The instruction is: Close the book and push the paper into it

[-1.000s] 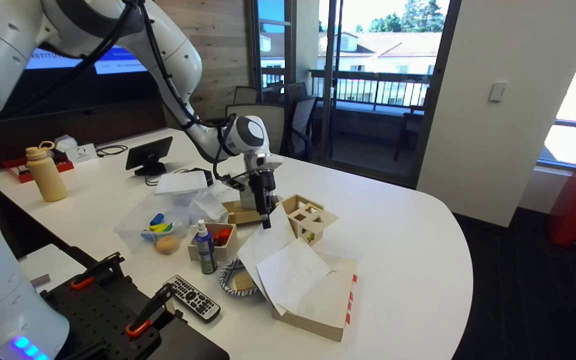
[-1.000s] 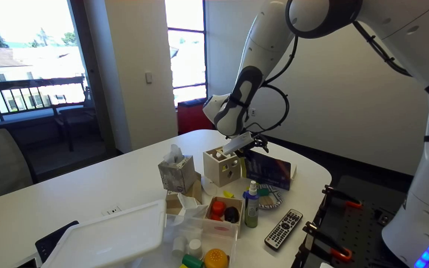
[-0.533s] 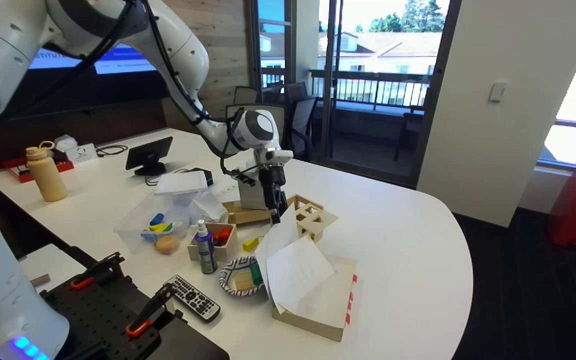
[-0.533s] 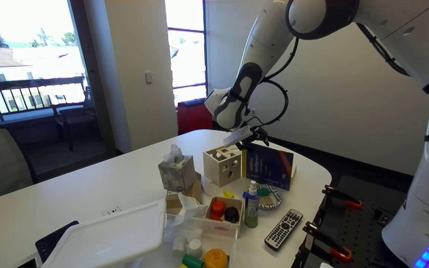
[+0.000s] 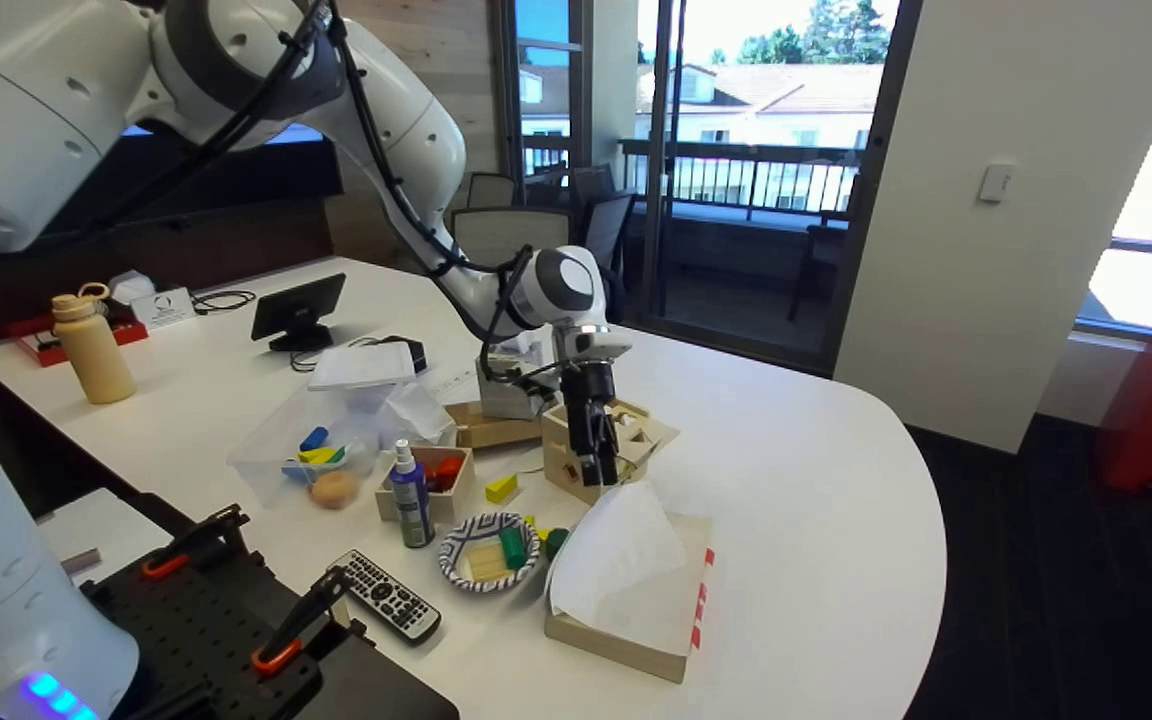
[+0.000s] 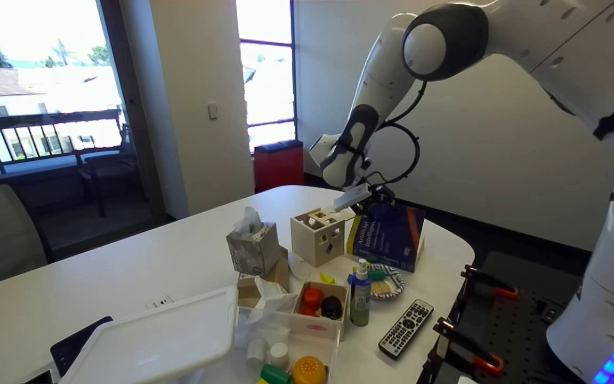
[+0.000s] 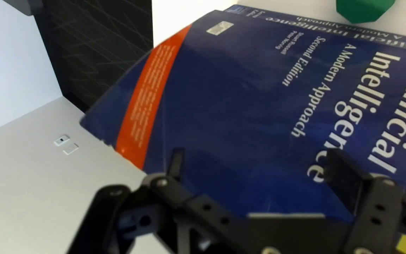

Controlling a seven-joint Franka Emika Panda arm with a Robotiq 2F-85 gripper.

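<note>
The book (image 5: 631, 648) lies partly open on the table, its dark blue cover (image 6: 387, 237) tilted up in both exterior views. The outside of the cover (image 7: 238, 106), with light print and an orange stripe, fills much of the wrist view. The white paper (image 5: 626, 560) is curved inside the book, between the raised cover and the pages; where it ends against the inner cover is hard to tell. My gripper (image 5: 599, 472) is at the raised cover edge on its outer side, pointing down. In the wrist view my gripper (image 7: 258, 160) has its fingers wide apart, with the cover in front of them.
The wooden holed cube (image 6: 317, 245) stands right beside the book and gripper. A patterned bowl (image 5: 489, 572), a green block (image 5: 556, 542), a spray bottle (image 5: 411, 500) and a remote (image 5: 388, 597) lie near the book's cover side. A tissue box (image 6: 253, 250) stands behind.
My gripper has moved toward the book's pages, and the cover has swung further over them. The paper has bent with it, and the bowl and green block have come fully into sight.
</note>
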